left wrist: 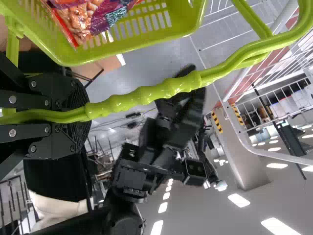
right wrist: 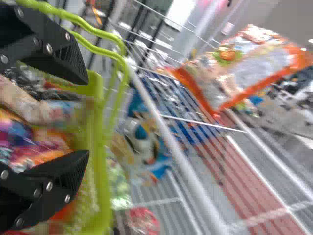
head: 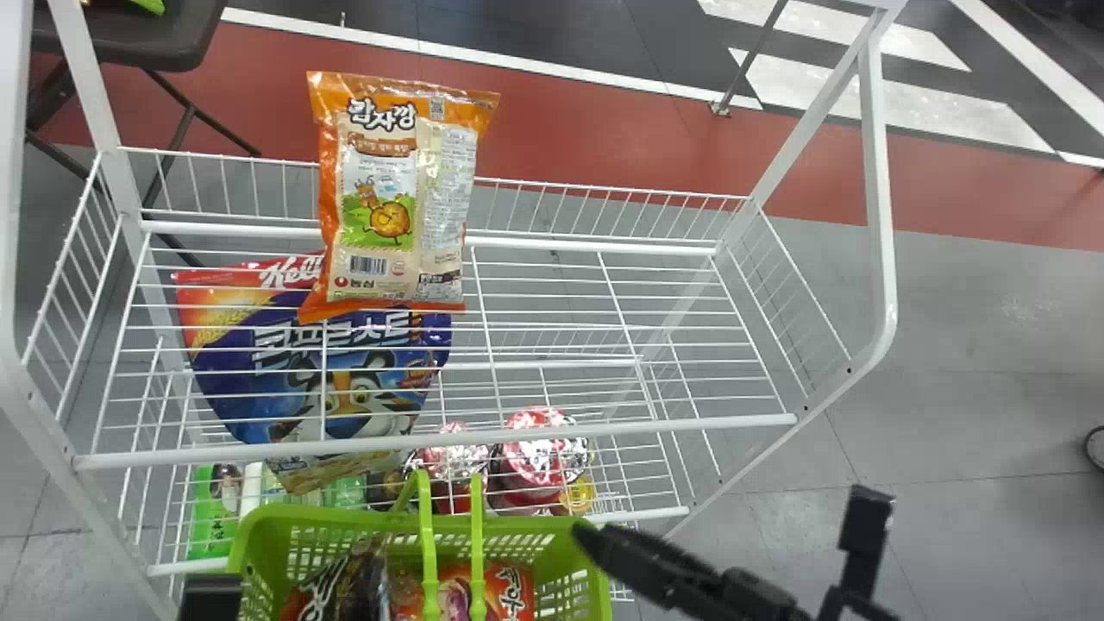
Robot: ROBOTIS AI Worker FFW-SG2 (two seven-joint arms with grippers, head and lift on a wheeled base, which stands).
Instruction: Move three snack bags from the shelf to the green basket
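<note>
Orange snack bag [head: 379, 198]: one bag to go. It stands up in the upper left part of the head view, on the top shelf [head: 604, 246], near the back.
Bags in the basket: I can see two, a dark snack bag [head: 332, 595] and a red-orange snack bag [head: 509, 595]. So I think two are done and one is left. More could be hidden under them, I can't tell.
Green basket [head: 293, 516]: at the bottom of the head view, in front of the shelves.
Left gripper [left wrist: 85, 115]: its jaws are closed on the basket handles [head: 429, 561], at the lower left of the head view.
Right gripper [right wrist: 87, 120]: its jaws are wide apart with nothing in them. It is at the lower right of the head view, beside the basket.
Next job: I think the right one should go up to the orange bag, pinch it and drop it in with the others.
In the way: the front bar [head: 604, 431] of the top shelf runs between the basket and the bag. The handles stick up over the basket, so a bag could bump them.
Lower shelf [head: 642, 514]: a big blue and red cereal bag [head: 233, 379] is under the top wires. Red and silver packs [head: 539, 457] sit low in the middle.
</note>
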